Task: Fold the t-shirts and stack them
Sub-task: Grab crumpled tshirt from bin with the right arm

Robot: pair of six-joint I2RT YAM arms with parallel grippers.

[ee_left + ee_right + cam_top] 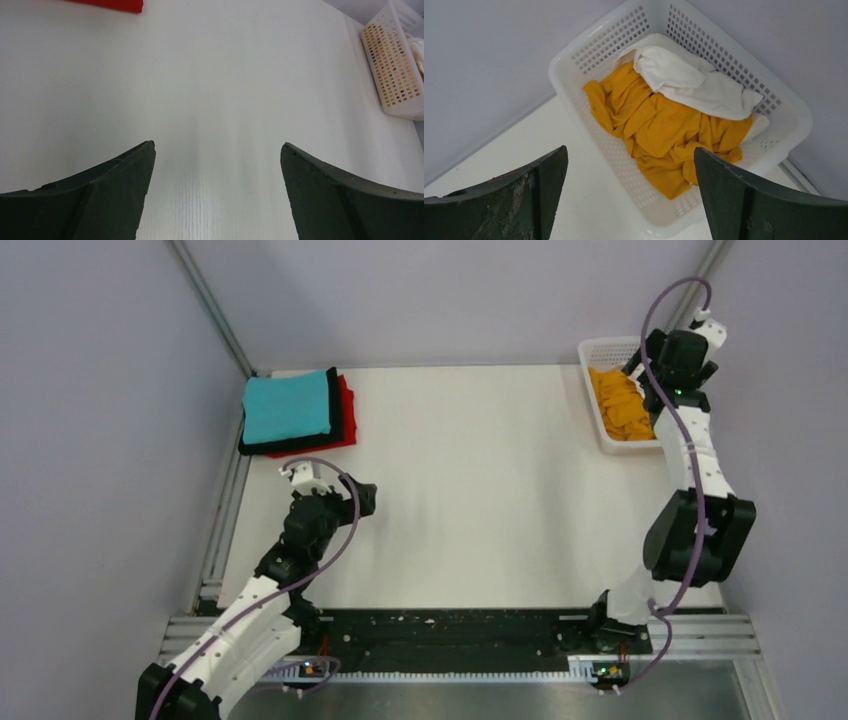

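A folded stack sits at the table's far left: the teal t-shirt point(287, 407) on top, the black t-shirt point(334, 410) under it, the red t-shirt point(346, 418) lowest; a red corner point(120, 5) shows in the left wrist view. The crumpled orange t-shirt point(659, 130) and the white t-shirt point(689, 82) lie in the white basket point(589, 47). My right gripper point(631, 155) is open and empty, hovering above the basket's right side. My left gripper point(217, 147) is open and empty over bare table, near-right of the stack.
The basket point(598, 400) stands at the table's far right corner against the grey wall, also seen in the left wrist view point(395, 65). Grey walls enclose the table's back and sides. A black strip point(450, 630) runs along the near edge between the arm bases.
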